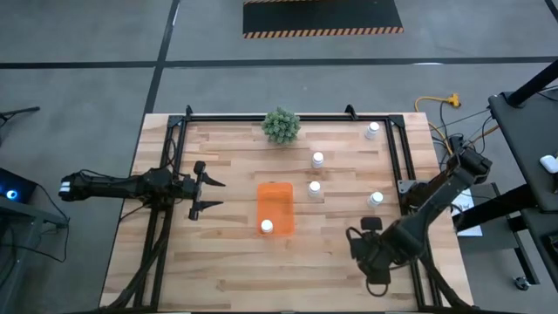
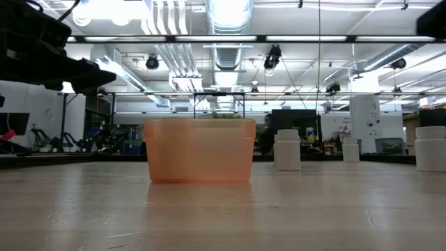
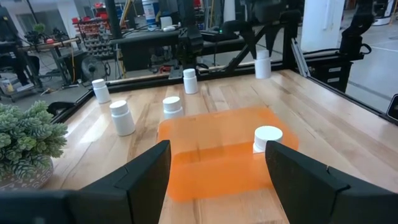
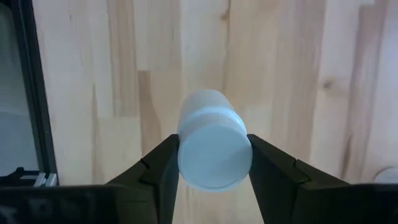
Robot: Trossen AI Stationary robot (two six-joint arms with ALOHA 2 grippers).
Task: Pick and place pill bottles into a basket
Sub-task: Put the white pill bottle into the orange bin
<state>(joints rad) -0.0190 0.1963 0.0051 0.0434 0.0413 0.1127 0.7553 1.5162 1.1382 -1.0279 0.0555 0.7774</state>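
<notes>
Right fingers (image 4: 214, 163) pinch a white bottle (image 4: 213, 144) by its sides, above the worktop (image 4: 292, 74) near its right front edge. Left fingers (image 3: 217, 168) spread, facing the orange basket (image 1: 275, 208), which holds one bottle (image 1: 267, 227); four bottles stand right of it. No legible labels.

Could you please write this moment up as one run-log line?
right gripper: shut on pill bottle, near table's right front | left gripper: open, waiting left of basket | basket: one bottle inside | four bottles on table
</notes>
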